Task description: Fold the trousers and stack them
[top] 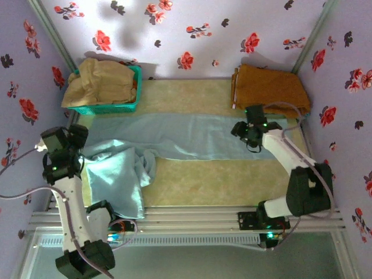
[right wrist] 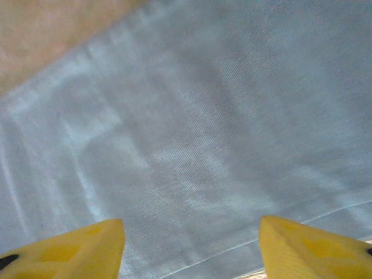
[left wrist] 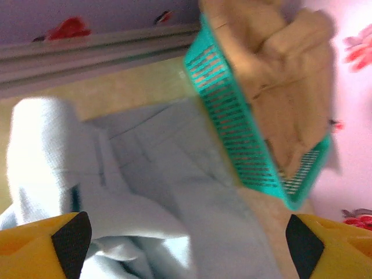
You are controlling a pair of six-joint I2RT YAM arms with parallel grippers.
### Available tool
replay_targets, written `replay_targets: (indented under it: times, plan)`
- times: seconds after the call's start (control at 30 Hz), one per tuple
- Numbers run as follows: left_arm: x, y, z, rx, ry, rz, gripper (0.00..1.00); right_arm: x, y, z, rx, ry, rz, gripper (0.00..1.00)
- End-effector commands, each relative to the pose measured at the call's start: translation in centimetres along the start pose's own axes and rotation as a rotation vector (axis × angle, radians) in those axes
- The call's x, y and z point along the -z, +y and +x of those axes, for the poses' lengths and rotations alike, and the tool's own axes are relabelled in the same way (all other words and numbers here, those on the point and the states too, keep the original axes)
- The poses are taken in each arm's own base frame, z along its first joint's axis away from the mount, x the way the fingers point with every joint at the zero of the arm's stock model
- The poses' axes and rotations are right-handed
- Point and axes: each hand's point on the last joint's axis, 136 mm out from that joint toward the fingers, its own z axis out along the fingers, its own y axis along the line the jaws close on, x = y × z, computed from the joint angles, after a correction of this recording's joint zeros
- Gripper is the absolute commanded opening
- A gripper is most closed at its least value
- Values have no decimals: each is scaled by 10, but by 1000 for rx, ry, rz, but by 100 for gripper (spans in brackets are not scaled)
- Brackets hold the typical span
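Item: the trousers (top: pixel 192 136), one pair, pale light-blue, plain. Position: laid across the middle of the table (top: pixel 197 180), one leg stretched flat toward the right, the other end heaped and partly doubled over at the near left. Material, judged: thin, soft and light, without stiffness; likely to sag, drag and crease when lifted, and to slide easily over the mat. Suggested holds: the hem edge at the right end and the bunched waist or second leg at the left, pinching a single edge, not a thick wad. Right gripper (top: pixel 247 136): above the right end of the flat leg, jaws spread wide in the right wrist view, cloth beneath, nothing held. Left gripper (top: pixel 78 136): beside the heaped cloth, jaws likewise parted in the left wrist view, empty. Adjacent: a teal basket (top: pixel 110 107) at the far left, just beyond the trousers, filled with a beige-tan garment (top: pixel 99 81); a folded orange-brown garment (top: pixel 267 87) at the far right corner, near the right gripper but apart from the blue cloth.
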Motion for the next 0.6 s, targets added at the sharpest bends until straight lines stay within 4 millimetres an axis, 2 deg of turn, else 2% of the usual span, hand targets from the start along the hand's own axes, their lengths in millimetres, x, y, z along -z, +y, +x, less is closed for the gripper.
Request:
replay_targets:
  times: [0.0, 0.03, 0.13, 0.2, 0.27, 0.4, 0.5, 0.57]
  plan:
    - [0, -24, 19, -72, 98, 76, 84, -17, 22, 11, 30, 50, -46, 50]
    - [-7, -31, 29, -109, 134, 90, 82, -24, 23, 17, 35, 68, -48, 41]
    - [-36, -46, 79, -233, 281, 96, 75, -45, 21, 33, 41, 114, -29, 17]
    - [-56, -47, 110, -286, 353, 90, 70, -59, 20, 39, 42, 143, -20, 10]
    - [-73, -42, 127, -297, 387, 67, 66, -73, 15, 39, 49, 156, 18, 7]
    - [-96, -37, 137, -323, 404, 36, 66, -99, 12, 26, 47, 186, 71, 7]
    - [-98, -38, 135, -353, 412, 24, 68, -110, 17, 9, 39, 187, 63, 8]
    - [-95, -40, 130, -362, 403, 28, 71, -108, 24, -3, 52, 169, 60, 10]
